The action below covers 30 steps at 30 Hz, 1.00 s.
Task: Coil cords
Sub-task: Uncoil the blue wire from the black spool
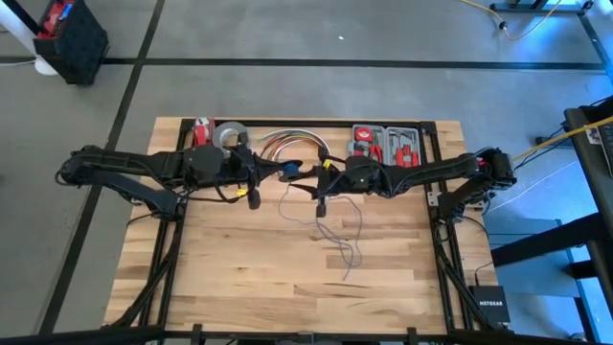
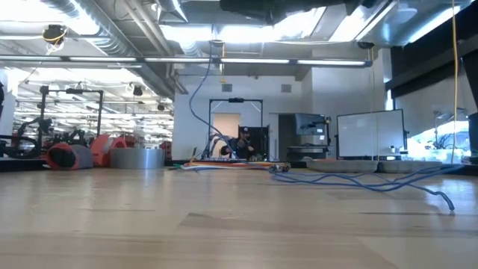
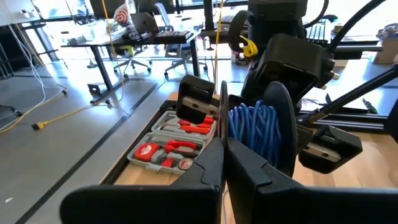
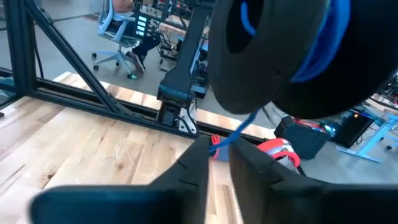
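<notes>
Both arms meet above the middle of the far half of the wooden surface (image 1: 239, 287). The left gripper (image 1: 257, 174) has its fingers (image 3: 249, 174) closed on the black flange of a spool (image 3: 273, 127) wound with blue cord. The right gripper (image 1: 321, 182) faces it with narrowed fingers (image 4: 249, 171) flanking the strand that leaves the spool, though whether they actually pinch it cannot be told. The unwound cord (image 1: 335, 225) trails from the grippers in loose loops across the surface toward the near edge, its free end lying well apart from the spool. Likely hazards: the thin strand may slip from between the right fingers if the pinch is incomplete; the slack loops may cross and knot as they are drawn in; turns may ride over the flange and drop off. The open tool case (image 1: 385, 144) and the arched cable bundle (image 1: 283, 144) lie near enough to snag a swinging loop.
</notes>
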Each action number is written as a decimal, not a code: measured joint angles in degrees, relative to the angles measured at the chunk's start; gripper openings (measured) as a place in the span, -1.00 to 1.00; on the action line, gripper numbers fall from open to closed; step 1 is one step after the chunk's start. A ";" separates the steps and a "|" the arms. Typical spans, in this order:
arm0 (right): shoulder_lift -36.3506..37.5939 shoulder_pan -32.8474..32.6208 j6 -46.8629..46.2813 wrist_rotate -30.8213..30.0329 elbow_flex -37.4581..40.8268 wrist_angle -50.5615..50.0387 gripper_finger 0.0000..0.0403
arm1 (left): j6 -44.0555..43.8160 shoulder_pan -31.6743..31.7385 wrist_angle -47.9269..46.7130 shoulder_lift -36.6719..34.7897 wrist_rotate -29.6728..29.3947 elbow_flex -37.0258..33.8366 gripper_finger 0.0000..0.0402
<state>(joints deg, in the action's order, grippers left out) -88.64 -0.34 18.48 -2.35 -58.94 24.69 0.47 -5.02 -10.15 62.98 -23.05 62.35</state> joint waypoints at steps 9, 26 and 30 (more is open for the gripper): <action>1.57 -0.09 2.30 -2.34 0.00 -0.85 -0.95 | -0.53 0.00 -2.19 0.00 0.00 0.00 -0.99; 9.52 -5.38 3.05 -2.75 -0.07 -8.62 -0.99 | -5.63 6.26 -1.42 2.43 -8.74 -0.02 -0.99; 8.46 -6.21 3.38 -8.18 -0.07 -16.15 -0.99 | -3.99 6.77 6.93 1.96 -8.45 -0.04 -0.99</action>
<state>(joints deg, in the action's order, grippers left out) -80.18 -6.55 21.86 -10.53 -59.00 8.53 -3.52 1.75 -3.22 64.94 -31.50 62.30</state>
